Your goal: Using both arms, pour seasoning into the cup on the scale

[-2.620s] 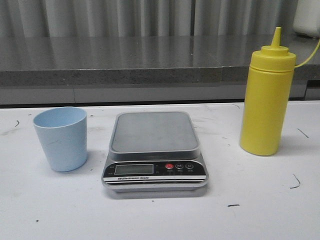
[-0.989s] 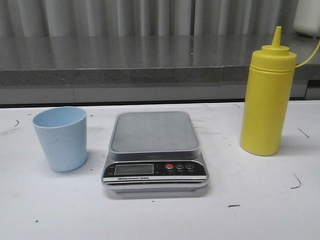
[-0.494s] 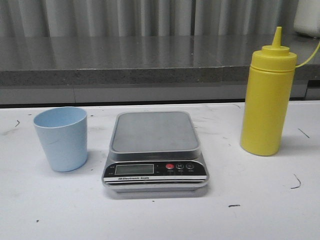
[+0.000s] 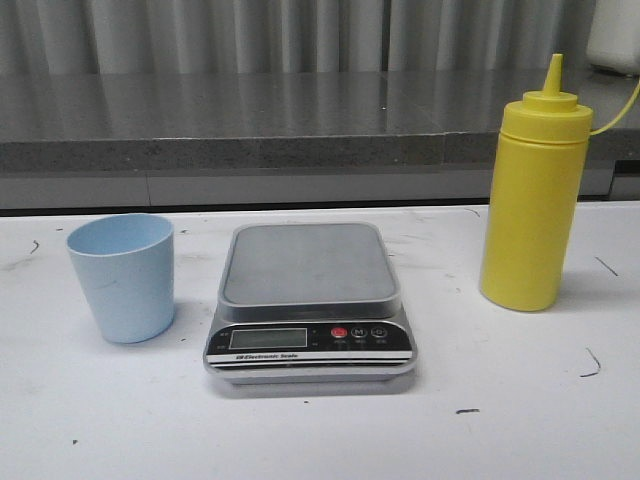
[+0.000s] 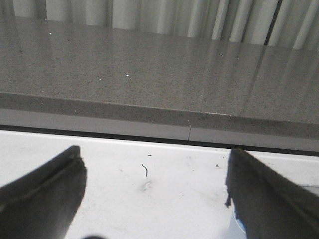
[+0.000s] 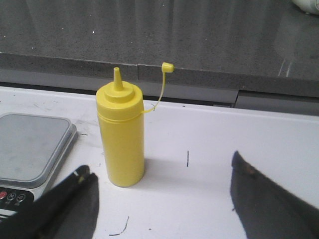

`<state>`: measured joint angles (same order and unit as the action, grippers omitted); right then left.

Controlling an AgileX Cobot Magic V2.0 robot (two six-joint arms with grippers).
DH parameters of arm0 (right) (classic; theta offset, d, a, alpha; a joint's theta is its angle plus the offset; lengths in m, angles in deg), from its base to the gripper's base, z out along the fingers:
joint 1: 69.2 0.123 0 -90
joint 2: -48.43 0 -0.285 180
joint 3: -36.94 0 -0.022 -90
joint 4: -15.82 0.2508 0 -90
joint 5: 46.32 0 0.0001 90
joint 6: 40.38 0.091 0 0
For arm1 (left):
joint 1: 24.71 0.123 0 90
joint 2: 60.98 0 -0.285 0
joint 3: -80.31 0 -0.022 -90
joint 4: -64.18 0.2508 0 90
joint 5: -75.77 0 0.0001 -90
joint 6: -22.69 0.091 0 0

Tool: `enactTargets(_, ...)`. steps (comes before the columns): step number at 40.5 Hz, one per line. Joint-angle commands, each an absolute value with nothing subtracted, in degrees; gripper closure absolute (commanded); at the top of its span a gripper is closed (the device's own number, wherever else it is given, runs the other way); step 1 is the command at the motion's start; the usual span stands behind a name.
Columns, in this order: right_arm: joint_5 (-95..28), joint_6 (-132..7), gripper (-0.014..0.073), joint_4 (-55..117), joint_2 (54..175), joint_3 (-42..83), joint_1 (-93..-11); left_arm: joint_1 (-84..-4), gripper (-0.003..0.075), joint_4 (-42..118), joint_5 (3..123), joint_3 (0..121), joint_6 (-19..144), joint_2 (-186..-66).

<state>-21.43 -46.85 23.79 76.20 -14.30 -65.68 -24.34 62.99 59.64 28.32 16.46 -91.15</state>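
Cup (image 4: 122, 277): standing upright on the white table (image 4: 520, 400), left of the scale.
Scale (image 4: 309, 298): sitting centre, platform bare.
Seasoning bottle (image 4: 533, 190): standing upright, far right, tethered cap hanging off.
Left gripper (image 5: 154, 199): fingers spreading wide, holding nothing.
Right gripper (image 6: 162, 199): fingers spreading wide, facing the bottle.

A white scuffed table (image 4: 520, 440) fronts a grey speckled ledge (image 4: 250, 115) beneath pale pleated curtains (image 4: 300, 35).

One cup (image 4: 121, 277), at 9 o'clock. One scale (image 4: 309, 300), centre; three buttons on panel: one red, two dark. One seasoning bottle (image 4: 533, 192), at 3 o'clock. Two grippers: left gripper (image 5: 154, 191), right gripper (image 6: 162, 199).
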Motion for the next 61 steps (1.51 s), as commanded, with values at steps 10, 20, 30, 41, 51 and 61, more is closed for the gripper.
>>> enactTargets(10,-25.9,-46.81,-0.002,24.4,77.07,-12.03,-65.71,-26.82,0.0101,61.72,62.02,33.5,17.21,-97.98)
enactTargets(20,-25.85,-46.81,-0.002,24.4,77.07,-12.03,-65.71,-41.84,0.0101,61.74,55.59,41.28,21.25,-112.59)
enactTargets(30,-25.66,-46.81,-0.002,24.4,77.07,-12.03,-65.71,-55.9,0.0101,67.42,46.75,51.72,22.26,-130.87)
enactTargets(41,-25.16,-46.81,-0.0019,24.4,77.07,-12.03,-65.71,-58.99,0.0101,69.92,34.49,65.83,22.16,-149.36)
enactTargets(51,-23.83,-46.81,-0.0019,24.4,77.07,-12.03,-65.71,-58.99,0.0101,75.38,24.26,75.67,20.97,-161.57)
enactTargets(61,-23.61,-46.81,-0.0019,24.4,77.07,-12.03,-65.71,-58.99,0.0101,76.84,26.32,78.1,20.26,-167.07)
